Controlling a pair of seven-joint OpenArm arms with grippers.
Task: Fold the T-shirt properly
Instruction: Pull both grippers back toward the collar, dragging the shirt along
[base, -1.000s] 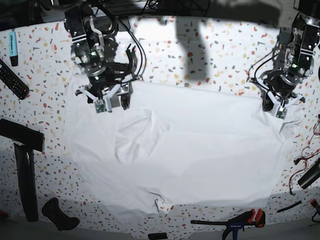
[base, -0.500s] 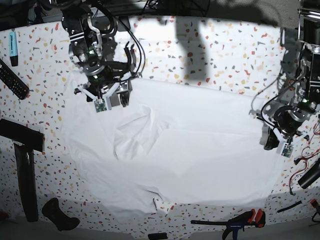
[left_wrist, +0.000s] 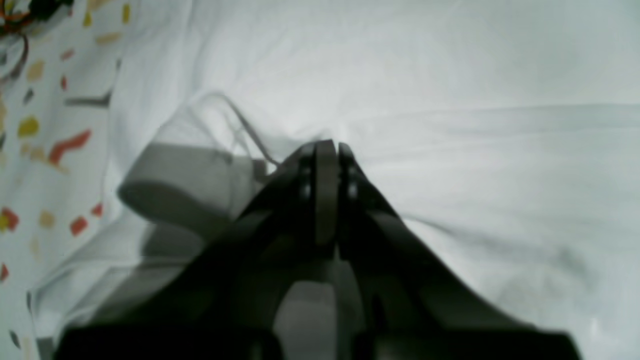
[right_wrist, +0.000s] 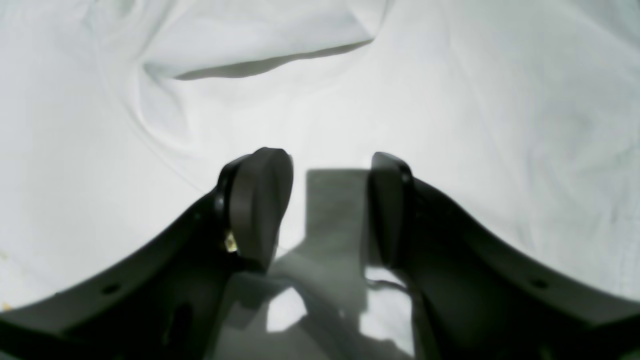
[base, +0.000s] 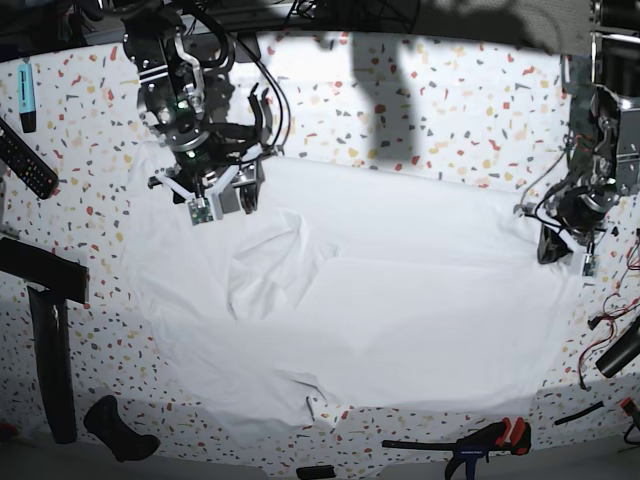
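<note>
I was working over a white tabletop (base: 450, 110) speckled with red, yellow and grey flecks, its far edge running into dark shadow where the room gave me nothing to read. The T-shirt (base: 400, 300) lay spread wide across the middle of that surface, mostly flat, with a raised rumple left of centre in the base view and a small tag (base: 317, 411) at its near edge. Around it sat the clutter: a remote (base: 25, 160) and a light blue marker (base: 26, 95) at the left edge, a long black bar (base: 50, 360) and a dark handle-shaped piece (base: 118, 428) lower left, a clamp (base: 470, 445) with red grips along the near edge, and loose wires (base: 610, 315) at the right. None of these touched the cloth as far as I could see (the wires came closest). My right gripper (right_wrist: 327, 210) hung over the shirt's far corner with its fingers held apart and nothing between them, only white cloth and their own shadow below. My left gripper (left_wrist: 325, 165) was at the shirt's opposite side edge, its fingers pressed together; whether any cloth was pinched between them, I could not tell. A fold of fabric lay bunched just beside the tips.
</note>
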